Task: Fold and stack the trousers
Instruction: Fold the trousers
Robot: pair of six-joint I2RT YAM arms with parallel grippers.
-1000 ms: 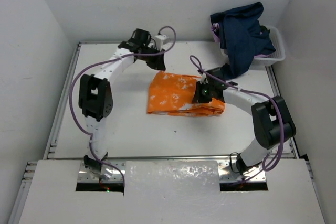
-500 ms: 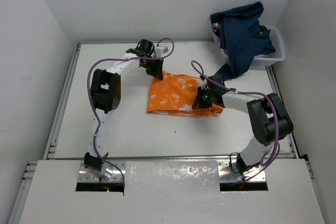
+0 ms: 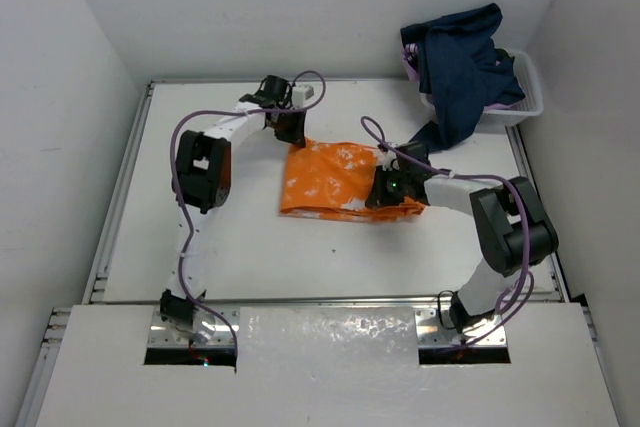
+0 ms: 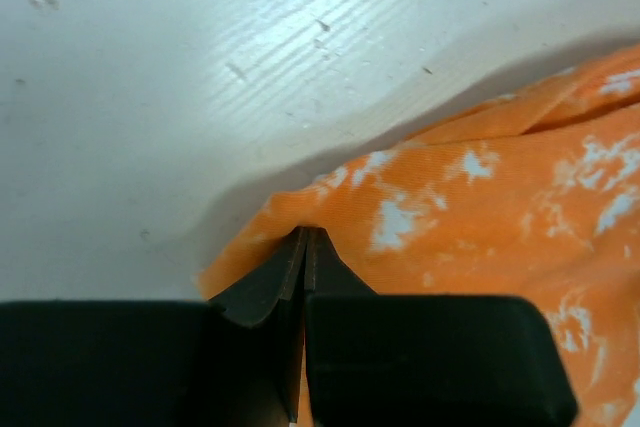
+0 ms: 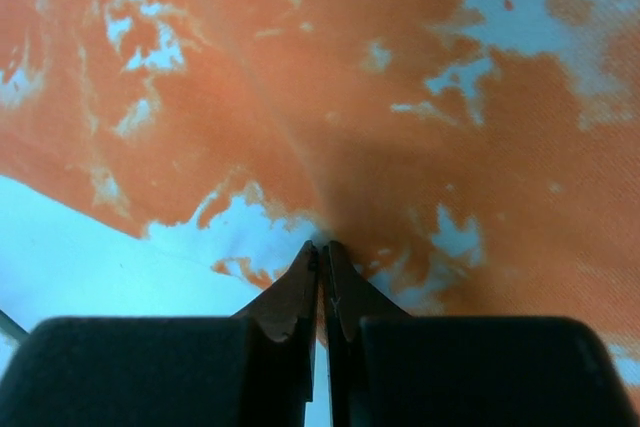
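At the far-left corner of the trousers [image 3: 335,179] my left gripper [image 4: 304,239] clamps cloth — my right gripper [image 5: 322,249] pinches the near-right edge, their length lying between.

White table [image 3: 250,237] here, flat, its surface marked with a few small specks. Lying on it, a little past the middle, is a folded bundle of orange trousers [image 3: 335,182] splotched with white. At the far right corner there's a white basket [image 3: 527,105], with dark blue clothes [image 3: 460,67] spilling over its rim toward the tabletop.
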